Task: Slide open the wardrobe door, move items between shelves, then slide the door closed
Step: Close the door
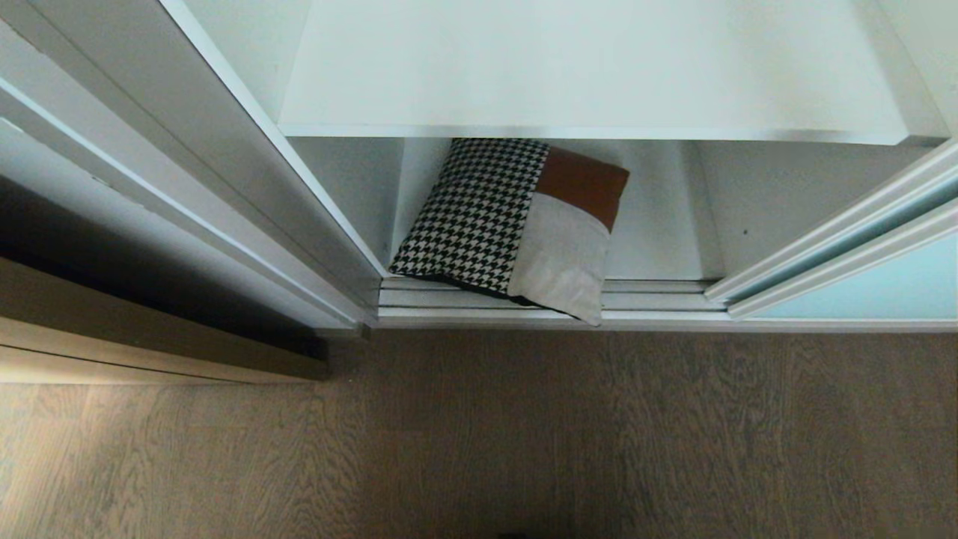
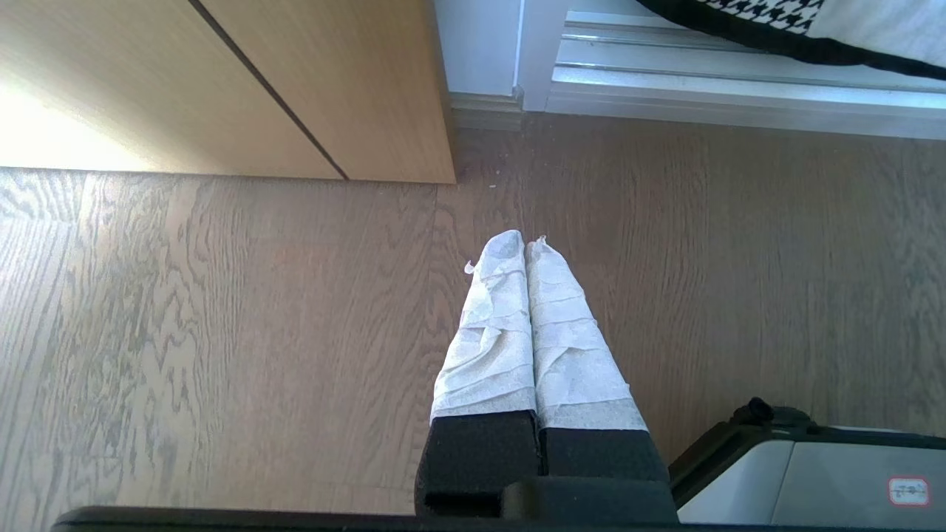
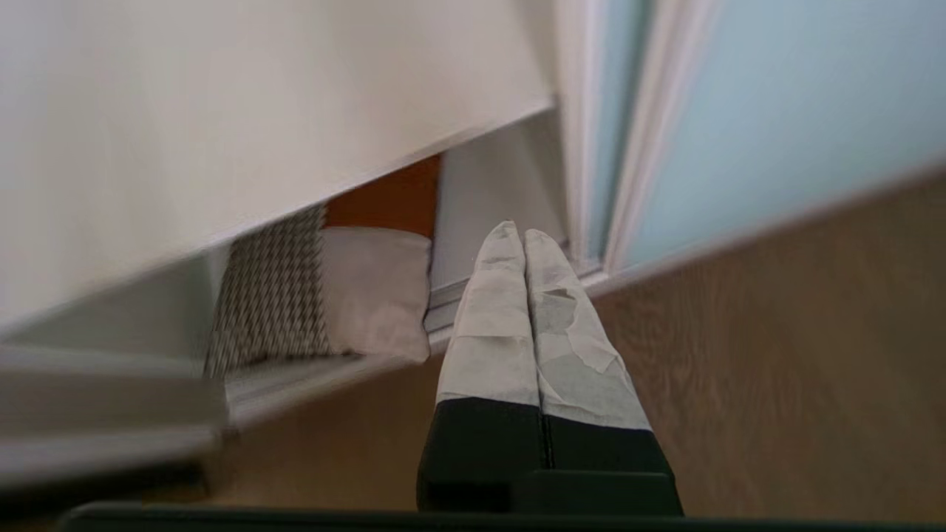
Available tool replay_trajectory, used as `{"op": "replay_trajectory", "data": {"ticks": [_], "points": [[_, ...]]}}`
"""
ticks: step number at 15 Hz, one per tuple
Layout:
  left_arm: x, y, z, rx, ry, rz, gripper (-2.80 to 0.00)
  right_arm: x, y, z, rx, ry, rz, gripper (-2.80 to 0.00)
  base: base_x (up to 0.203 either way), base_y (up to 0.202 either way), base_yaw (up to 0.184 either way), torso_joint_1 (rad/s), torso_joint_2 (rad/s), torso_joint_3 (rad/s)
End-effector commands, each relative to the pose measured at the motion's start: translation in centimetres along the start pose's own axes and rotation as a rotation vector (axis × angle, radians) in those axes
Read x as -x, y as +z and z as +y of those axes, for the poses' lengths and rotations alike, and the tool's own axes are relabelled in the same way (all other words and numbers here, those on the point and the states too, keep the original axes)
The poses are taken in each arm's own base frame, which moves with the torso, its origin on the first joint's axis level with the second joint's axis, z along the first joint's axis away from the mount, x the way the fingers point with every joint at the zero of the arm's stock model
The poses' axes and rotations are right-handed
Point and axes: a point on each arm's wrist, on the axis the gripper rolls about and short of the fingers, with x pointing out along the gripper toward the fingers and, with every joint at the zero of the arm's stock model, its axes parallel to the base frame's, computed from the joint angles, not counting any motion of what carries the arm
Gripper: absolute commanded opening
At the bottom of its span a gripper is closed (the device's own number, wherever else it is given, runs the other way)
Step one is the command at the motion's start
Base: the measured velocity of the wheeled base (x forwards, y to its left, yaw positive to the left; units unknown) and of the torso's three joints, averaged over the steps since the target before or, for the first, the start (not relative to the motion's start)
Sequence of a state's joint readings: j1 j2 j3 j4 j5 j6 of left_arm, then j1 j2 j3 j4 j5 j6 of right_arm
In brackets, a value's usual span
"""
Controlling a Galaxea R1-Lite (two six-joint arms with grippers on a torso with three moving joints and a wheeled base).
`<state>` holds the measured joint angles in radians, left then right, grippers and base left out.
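The wardrobe stands open in the head view, its sliding wardrobe door (image 1: 861, 288) of pale aqua glass pushed to the right, so that only its left edge and silver-white frame reach into the opening. Inside, on the bottom shelf (image 1: 658, 232), the cushion (image 1: 516, 224) lies at the left part of the compartment, its houndstooth half to the left, its cream patch nearest and its rust-brown patch at the far right corner; its near corner hangs over the floor track (image 1: 651, 299) of the door. A second white shelf (image 1: 591, 67) spans the wardrobe above it and hides the cushion's far edge. To the left of the wardrobe runs a tan wood-grain panel (image 1: 150, 352). The wooden floor (image 1: 479, 449) lies before it all. The left gripper (image 2: 525, 240) hangs above the floor near the wardrobe's left corner, its taped fingers pressed together and holding nothing. The right gripper (image 3: 516, 230) is also pressed together and empty, pointing toward the track just right of the cushion, beside the glass door's frame.
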<state>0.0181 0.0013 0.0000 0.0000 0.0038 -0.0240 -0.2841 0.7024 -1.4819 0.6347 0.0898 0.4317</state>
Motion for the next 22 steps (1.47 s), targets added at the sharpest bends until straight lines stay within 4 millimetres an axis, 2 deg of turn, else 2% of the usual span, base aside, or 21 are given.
{"op": "replay_trajectory", "data": {"ticks": [1, 5, 7, 10, 13, 17, 20, 22], "points": [[0.0, 0.0, 0.0, 0.001, 0.001, 0.003, -2.80, -1.3, -0.4, 0.3, -0.026, -0.109, -0.040, -2.80, 0.000, 0.000, 0.000, 0.000, 0.00, 0.000], [0.0, 0.0, 0.0, 0.001, 0.001, 0.003, -2.80, -4.0, 0.4, 1.0, -0.006, -0.235, -0.184, -2.80, 0.000, 0.000, 0.000, 0.000, 0.00, 0.000], [0.0, 0.0, 0.0, 0.001, 0.001, 0.003, -2.80, -5.5, 1.5, 1.0, 0.055, -0.251, -0.286, -2.80, 0.000, 0.000, 0.000, 0.000, 0.00, 0.000], [0.0, 0.0, 0.0, 0.001, 0.001, 0.003, -2.80, -7.0, 3.0, 0.3, 0.130, -0.361, -0.421, -2.80, 0.000, 0.000, 0.000, 0.000, 0.00, 0.000], [0.0, 0.0, 0.0, 0.001, 0.001, 0.003, -2.80, -8.5, 4.4, -1.2, 0.169, -0.492, -0.541, -2.80, 0.000, 0.000, 0.000, 0.000, 0.00, 0.000], [0.0, 0.0, 0.0, 0.001, 0.001, 0.003, -2.80, -9.1, 5.2, -3.3, 0.172, -0.739, -0.645, -2.80, 0.000, 0.000, 0.000, 0.000, 0.00, 0.000], [0.0, 0.0, 0.0, 0.001, 0.001, 0.003, -2.80, -8.9, 5.3, -3.1, 0.173, -0.756, -0.657, -2.80, 0.000, 0.000, 0.000, 0.000, 0.00, 0.000], [0.0, 0.0, 0.0, 0.001, 0.001, 0.003, -2.80, -9.3, 5.6, -4.0, 0.168, -0.821, -0.676, -2.80, 0.000, 0.000, 0.000, 0.000, 0.00, 0.000]]}}
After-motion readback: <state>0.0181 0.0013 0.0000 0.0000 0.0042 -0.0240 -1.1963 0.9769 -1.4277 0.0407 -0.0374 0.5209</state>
